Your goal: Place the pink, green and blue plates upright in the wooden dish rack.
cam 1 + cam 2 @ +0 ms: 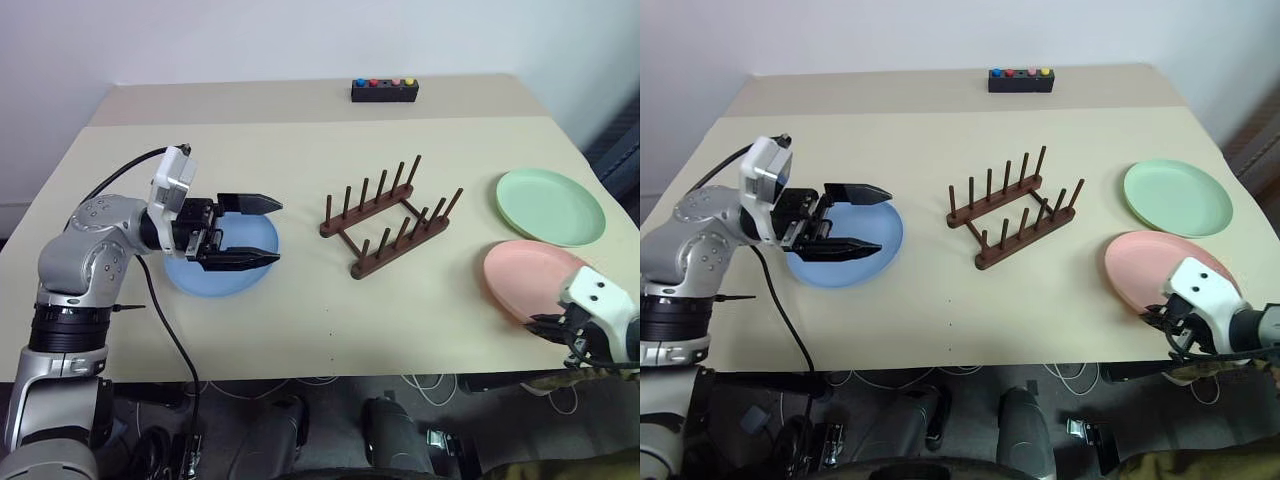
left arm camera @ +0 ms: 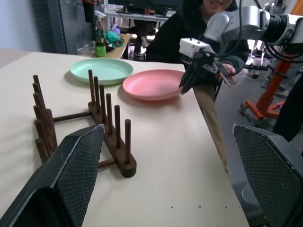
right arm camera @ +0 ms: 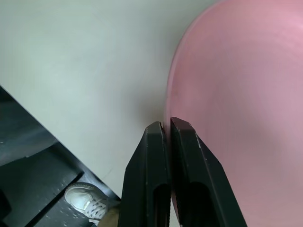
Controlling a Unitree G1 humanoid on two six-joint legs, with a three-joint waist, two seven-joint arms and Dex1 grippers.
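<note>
Your left pincer [image 1: 262, 232] hangs level over the blue plate [image 1: 222, 272] at the left of the tabletop [image 1: 300, 130], its black fingers spread wide and pointing right toward the wooden dish rack [image 1: 388, 218], holding nothing. The rack stands mid-tabletop, its two pegged rails running diagonally, every slot bare, with open beige surface all round it: a clear strip between it and the blue plate, and another between it and the plates on the right. The green plate [image 1: 551, 206] lies flat at the far right, its rim close to the tabletop's right edge; the pink plate [image 1: 527, 275] lies just nearer, tilted, its near rim raised a little off the table, its far rim near the green one's, though you cannot tell whether they touch. Your right pincer [image 3: 166, 126] sits at the pink plate's near rim by the tabletop's near-right edge, fingers pressed together with the tips right at the rim; the wrist view shows the rim caught between them. A black button box [image 1: 384, 90] rests at the far edge, well apart from everything.
</note>
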